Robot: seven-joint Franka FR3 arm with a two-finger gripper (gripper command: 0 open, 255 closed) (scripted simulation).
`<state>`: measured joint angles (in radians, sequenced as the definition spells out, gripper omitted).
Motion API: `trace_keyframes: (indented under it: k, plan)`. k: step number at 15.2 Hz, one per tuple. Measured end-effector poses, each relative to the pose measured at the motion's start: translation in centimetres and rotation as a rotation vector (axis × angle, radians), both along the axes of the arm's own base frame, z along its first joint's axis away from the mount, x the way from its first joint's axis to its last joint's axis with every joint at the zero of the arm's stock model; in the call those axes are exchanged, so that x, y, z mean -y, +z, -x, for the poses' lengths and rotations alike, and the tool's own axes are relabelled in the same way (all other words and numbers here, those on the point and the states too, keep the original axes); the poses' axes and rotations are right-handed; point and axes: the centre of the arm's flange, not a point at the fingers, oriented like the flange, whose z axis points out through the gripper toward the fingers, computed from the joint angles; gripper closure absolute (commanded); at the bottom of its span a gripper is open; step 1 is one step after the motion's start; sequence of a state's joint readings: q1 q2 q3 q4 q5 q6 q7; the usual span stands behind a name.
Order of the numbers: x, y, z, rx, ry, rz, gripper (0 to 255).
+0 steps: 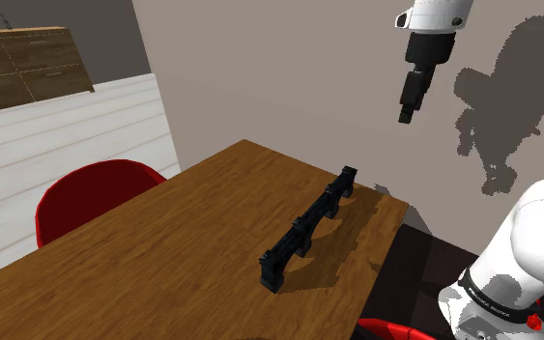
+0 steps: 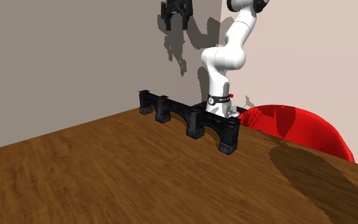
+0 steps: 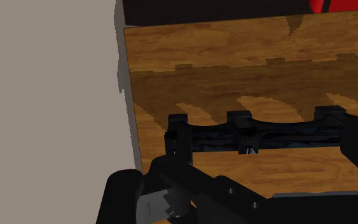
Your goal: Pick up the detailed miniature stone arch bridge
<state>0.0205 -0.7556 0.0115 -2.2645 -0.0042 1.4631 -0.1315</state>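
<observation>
Drawers (image 1: 30, 60) of brown wood stand at the shoulder view's far left, on a white plank floor. Next comes a red chair (image 1: 94, 198) tucked behind the table (image 1: 163, 261). Further right, the bridge (image 1: 310, 224) stands upright on its piers on the tabletop. It is drawn near black and runs lengthwise close to the table's right-hand edge. Its far end is near the grey wall (image 1: 289, 68).

The gripper (image 1: 407, 114) hangs high above and beyond that far end, well apart from the bridge. In the second exterior view its fingers stand wide, with nothing between them.

I judge this to be the approach, with the grasp not yet begun. The next move calls for coming down over the bridge with the fingers across its narrow deck, probably at a span between piers.

Nothing on the table blocks that descent. The wall beside the far end and the near table edge leave little room, and a second chair (image 2: 298, 127) sits by the stand.
</observation>
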Motion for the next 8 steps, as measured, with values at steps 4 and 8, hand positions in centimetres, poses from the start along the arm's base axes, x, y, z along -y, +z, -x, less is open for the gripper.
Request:
trace_keyframes:
  k: [4,8]
  plan:
    - [-1.6,-1.9,0.5,0.012,-0.132,0.004,0]
    - [-5.4,-5.8,0.7,0.033,-0.393,0.01,0]
